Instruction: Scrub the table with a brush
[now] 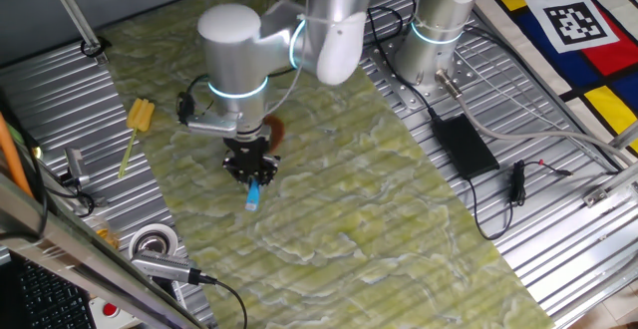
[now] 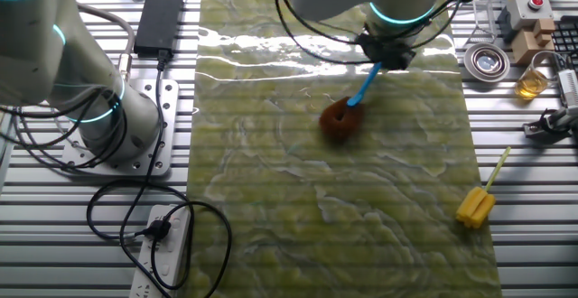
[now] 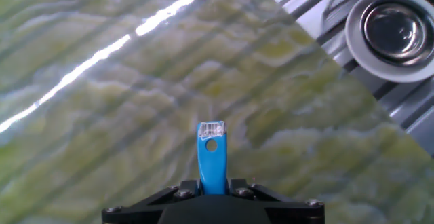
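The table (image 1: 399,199) is a pale green-yellow marbled surface, also in the other fixed view (image 2: 298,208) and the hand view (image 3: 102,115). The brush has a light-blue handle (image 2: 365,88) and a round reddish-brown tuft (image 2: 340,120) that rests on the table. My gripper (image 2: 388,54) is shut on the upper part of the handle. In one fixed view the gripper (image 1: 249,169) stands over the brush, the handle end (image 1: 254,197) pokes out below it, and the tuft (image 1: 273,130) peeks out behind. In the hand view the handle end (image 3: 211,153) sticks out from the gripper (image 3: 211,187).
A yellow brush (image 1: 138,125) lies partly on the left ribbed metal, also in the other fixed view (image 2: 479,199). A round metal dish (image 3: 393,30) sits beyond the table edge. A black power adapter (image 1: 464,145), cables and a second arm's base (image 2: 108,126) flank the table.
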`<action>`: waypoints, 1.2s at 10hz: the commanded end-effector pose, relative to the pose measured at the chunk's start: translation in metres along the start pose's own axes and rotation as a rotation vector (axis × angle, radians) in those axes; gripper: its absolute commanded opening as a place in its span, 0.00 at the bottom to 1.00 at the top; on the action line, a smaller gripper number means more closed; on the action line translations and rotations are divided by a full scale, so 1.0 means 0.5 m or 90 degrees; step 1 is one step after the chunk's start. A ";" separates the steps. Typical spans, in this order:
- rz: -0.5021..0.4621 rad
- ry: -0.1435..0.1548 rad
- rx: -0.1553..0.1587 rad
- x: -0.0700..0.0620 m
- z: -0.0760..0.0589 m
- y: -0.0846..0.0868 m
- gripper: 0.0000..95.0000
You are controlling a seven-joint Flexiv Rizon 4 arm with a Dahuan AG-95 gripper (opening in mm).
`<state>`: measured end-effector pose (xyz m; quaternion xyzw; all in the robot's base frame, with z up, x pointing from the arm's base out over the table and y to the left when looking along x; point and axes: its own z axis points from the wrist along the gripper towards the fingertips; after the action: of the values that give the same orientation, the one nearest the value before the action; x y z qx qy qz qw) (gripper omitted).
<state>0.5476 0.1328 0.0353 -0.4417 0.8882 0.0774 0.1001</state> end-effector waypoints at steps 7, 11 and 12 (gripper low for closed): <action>0.098 -0.007 -0.020 0.071 -0.005 0.076 0.00; 0.171 -0.015 -0.016 0.028 0.002 0.111 0.00; 0.179 -0.019 -0.017 0.020 0.003 0.113 0.00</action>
<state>0.4963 0.1582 0.0358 -0.3164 0.9376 0.1089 0.0951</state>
